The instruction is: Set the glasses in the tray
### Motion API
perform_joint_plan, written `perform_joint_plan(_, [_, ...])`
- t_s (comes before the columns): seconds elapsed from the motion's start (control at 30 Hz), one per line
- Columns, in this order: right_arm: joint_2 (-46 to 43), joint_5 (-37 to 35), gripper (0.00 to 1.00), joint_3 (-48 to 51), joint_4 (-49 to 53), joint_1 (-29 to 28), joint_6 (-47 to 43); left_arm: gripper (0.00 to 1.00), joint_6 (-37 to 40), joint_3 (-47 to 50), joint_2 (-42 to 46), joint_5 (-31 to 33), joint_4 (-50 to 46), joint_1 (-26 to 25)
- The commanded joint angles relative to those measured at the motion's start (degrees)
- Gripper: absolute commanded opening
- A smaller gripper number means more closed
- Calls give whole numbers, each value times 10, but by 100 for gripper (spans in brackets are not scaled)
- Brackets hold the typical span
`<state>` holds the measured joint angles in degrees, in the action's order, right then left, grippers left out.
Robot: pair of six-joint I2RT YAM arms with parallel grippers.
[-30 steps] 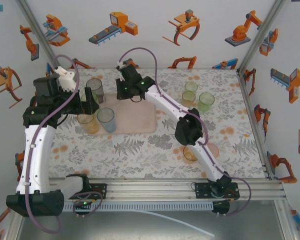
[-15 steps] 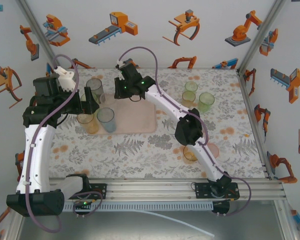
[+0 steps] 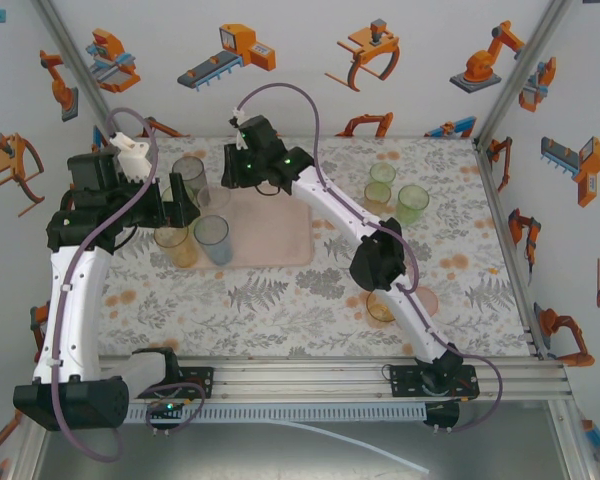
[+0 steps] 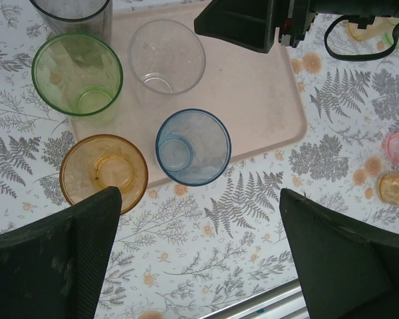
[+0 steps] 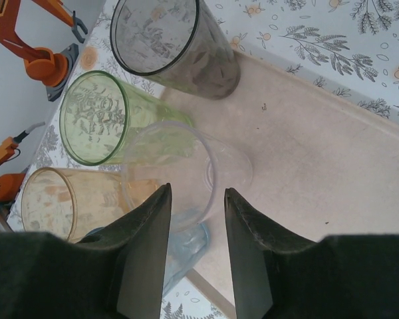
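The tray [image 3: 280,235] is laid flat on the left part of the table [image 3: 310,300], and five of the glasses [image 4: 77,74] are gathered upright at its left end, mouths up and long axes vertical, probably so that room is saved for those standing well apart on the right. The right gripper [image 5: 198,189] is held over the clear glass [image 5: 179,166] with its jaws a little apart, apparently to free it, though contact cannot be excluded. The left gripper [image 4: 199,193] is held wide apart and empty above the blue glass [image 4: 193,147].
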<state>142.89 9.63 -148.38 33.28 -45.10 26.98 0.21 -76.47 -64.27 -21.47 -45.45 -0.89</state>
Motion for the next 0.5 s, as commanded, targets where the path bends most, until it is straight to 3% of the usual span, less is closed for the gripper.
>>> perform_joint_plan(0.0, [-43,-16,38,-19,18,5,-20,94,21,-17,7,5,-9,4])
perform_joint_plan(0.13, [-143,-103,38,51,71,5,-74,95,74,-19,14,6,-37,3])
perform_joint_plan(0.33, [-374,-199,39,306,63,6,-108,95,142,-32,36,-19,-92,2])
perform_joint_plan(0.47, [-521,-241,40,477,71,8,-76,96,160,-29,54,-49,-104,-1])
